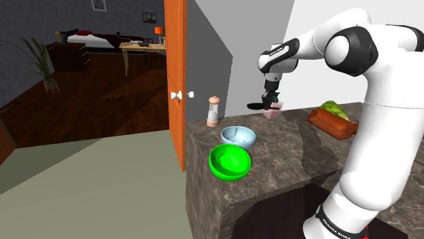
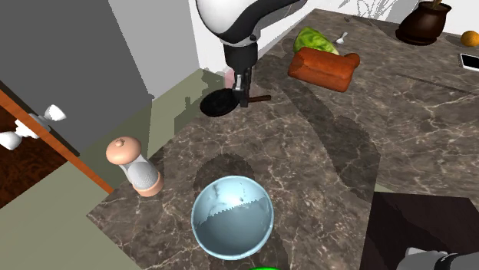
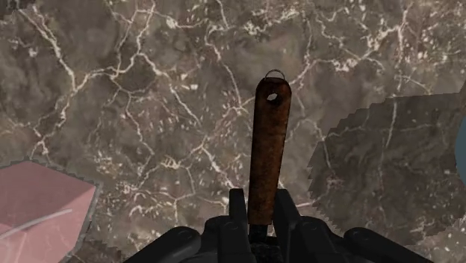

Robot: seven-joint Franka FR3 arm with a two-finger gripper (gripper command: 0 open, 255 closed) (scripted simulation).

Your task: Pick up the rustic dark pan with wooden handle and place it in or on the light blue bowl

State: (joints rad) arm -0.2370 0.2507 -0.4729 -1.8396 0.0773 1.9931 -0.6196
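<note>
A dark marble counter [image 2: 322, 153] is running beside an orange door [image 1: 175, 68], and in the second exterior view the dark pan [image 2: 219, 101] is showing at twelve o'clock from the light blue bowl [image 2: 232, 215], well apart from it. The wrist view is adding what the wider views are leaving unclear: the gripper [image 3: 260, 209] is clenching the pan's wooden handle [image 3: 267, 142] between its fingers. The shoulder view is contributing a green bowl [image 1: 230, 161] at roughly six o'clock of the blue one.
</note>
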